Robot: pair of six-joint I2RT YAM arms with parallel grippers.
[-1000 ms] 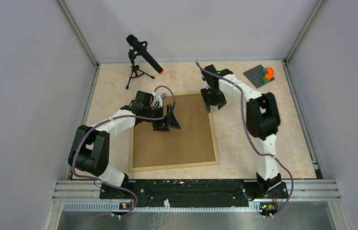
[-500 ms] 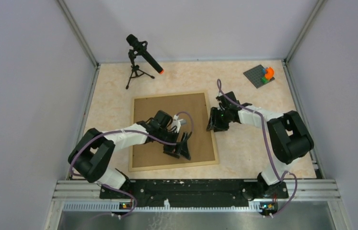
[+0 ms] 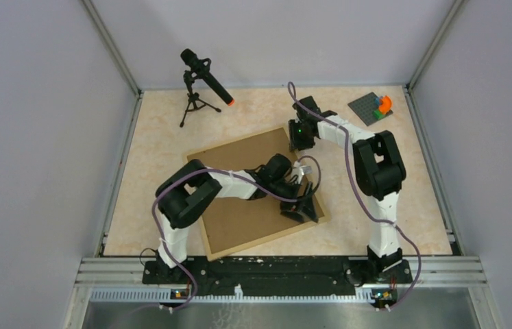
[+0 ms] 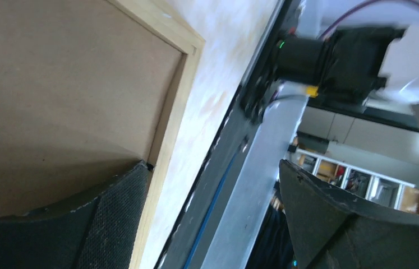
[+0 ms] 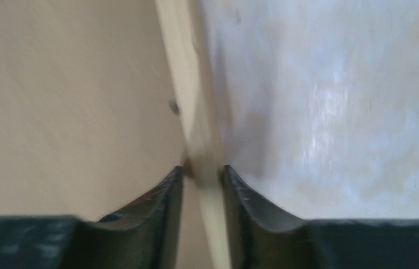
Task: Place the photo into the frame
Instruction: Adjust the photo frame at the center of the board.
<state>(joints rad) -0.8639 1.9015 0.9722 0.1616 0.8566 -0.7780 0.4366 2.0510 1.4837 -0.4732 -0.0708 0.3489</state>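
Observation:
The frame [image 3: 261,240] lies skewed on the table, its thin light wood strips around a brown backing board [image 3: 239,219] that faces up. The photo is not in view. My right gripper [image 3: 299,142] is at the frame's far right corner, partly open around the wood strip [image 5: 187,84], one finger on each side of it [image 5: 202,171]. My left gripper [image 3: 303,208] is over the frame's near right corner, wide open [image 4: 212,165]. One finger [image 4: 111,218] rests over the backing board [image 4: 55,84] beside the strip [image 4: 165,134]; the other hangs past the frame.
A black microphone on a small tripod [image 3: 201,79] stands at the back left. A grey baseplate with coloured bricks [image 3: 375,106] sits at the back right. The metal rail [image 3: 273,271] with both arm bases runs along the near edge.
The frame has turned counter-clockwise, its right side swung away from me. My left gripper moved from the middle of the board to the near right corner. My right gripper returned to the far corner.

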